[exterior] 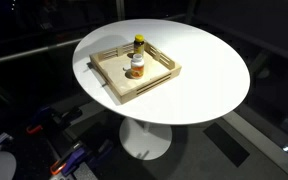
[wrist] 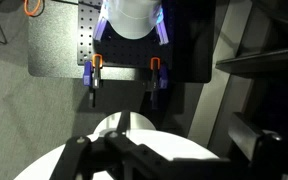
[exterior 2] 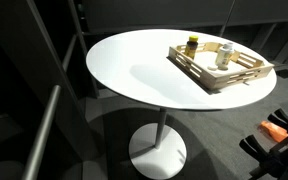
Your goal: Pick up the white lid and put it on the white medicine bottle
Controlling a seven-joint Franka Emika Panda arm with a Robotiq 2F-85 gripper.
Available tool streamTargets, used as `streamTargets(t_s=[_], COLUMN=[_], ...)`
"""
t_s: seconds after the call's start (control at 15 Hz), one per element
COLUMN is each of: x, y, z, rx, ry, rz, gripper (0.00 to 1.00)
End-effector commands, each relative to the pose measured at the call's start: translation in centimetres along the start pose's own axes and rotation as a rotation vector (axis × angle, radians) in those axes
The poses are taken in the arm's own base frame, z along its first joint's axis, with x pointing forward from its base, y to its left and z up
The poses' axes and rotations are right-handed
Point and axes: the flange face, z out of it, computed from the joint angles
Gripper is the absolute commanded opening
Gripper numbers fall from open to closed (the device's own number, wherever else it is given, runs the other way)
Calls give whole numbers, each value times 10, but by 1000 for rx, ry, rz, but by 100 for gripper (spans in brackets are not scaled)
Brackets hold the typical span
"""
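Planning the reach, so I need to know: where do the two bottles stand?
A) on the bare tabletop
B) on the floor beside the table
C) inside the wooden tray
C: in both exterior views the white bottle and the dark bottle stand upright inside the wooden tray, which sits on the table.

place: lab | evid: perforated mount plate (wrist: 64, 45) w/ clamps (wrist: 93, 75), dark rm
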Motion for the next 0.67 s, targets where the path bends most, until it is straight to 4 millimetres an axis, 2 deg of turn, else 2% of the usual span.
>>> streamTargets(t_s=[0.0, 0.27, 0.6], x=[0, 0, 17], y=[0, 0, 0], z=[-1, -1, -1], rx=[0, 0, -20], ry=[-1, 0, -8], rz=[0, 0, 16], gripper=[100, 100, 100])
